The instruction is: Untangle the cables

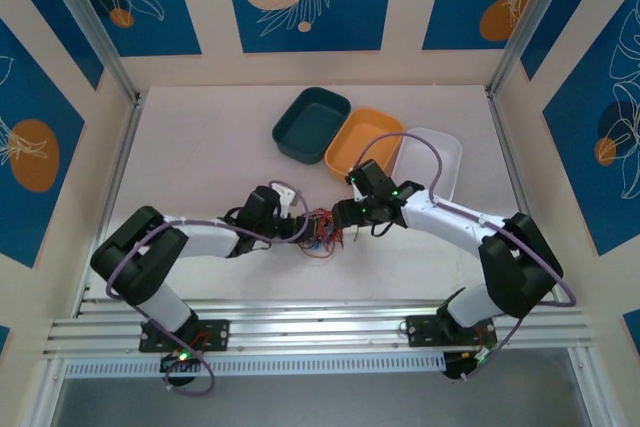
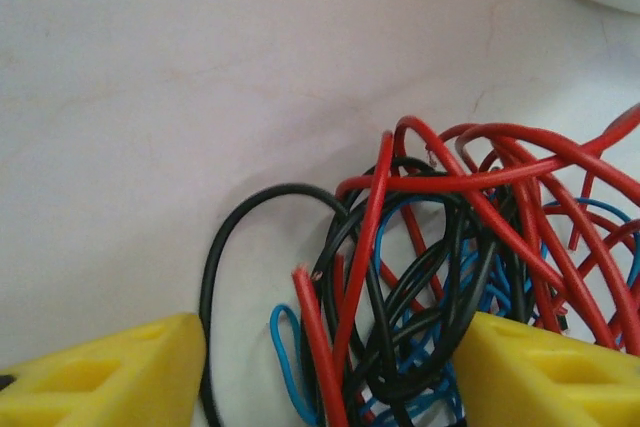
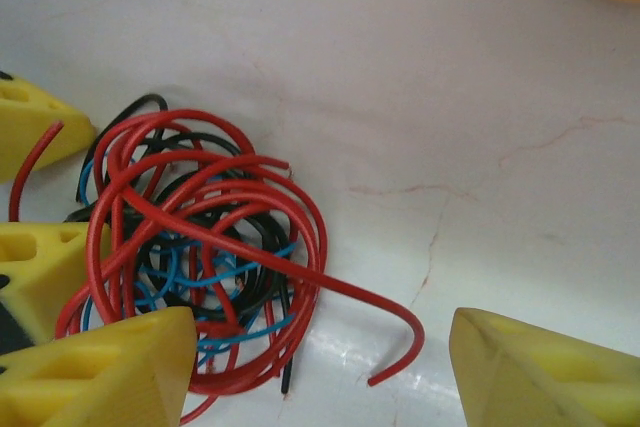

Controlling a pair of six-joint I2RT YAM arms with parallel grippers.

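Now: both grippers at the cables, jaws apart

Top cam: we see the cables bunched mid-table, w/ the left gripper and right gripper on either side of them. Teal bin, orange bin and white bin sit behind.

Left wrist: jaws apart. Red, black & blue cables lie loose between the yellow fingers, touching the one at picture right.

Right wrist: jaws wide apart. The cables rest against the finger at picture left, and one red end curls into the gap. Nothing pinched.
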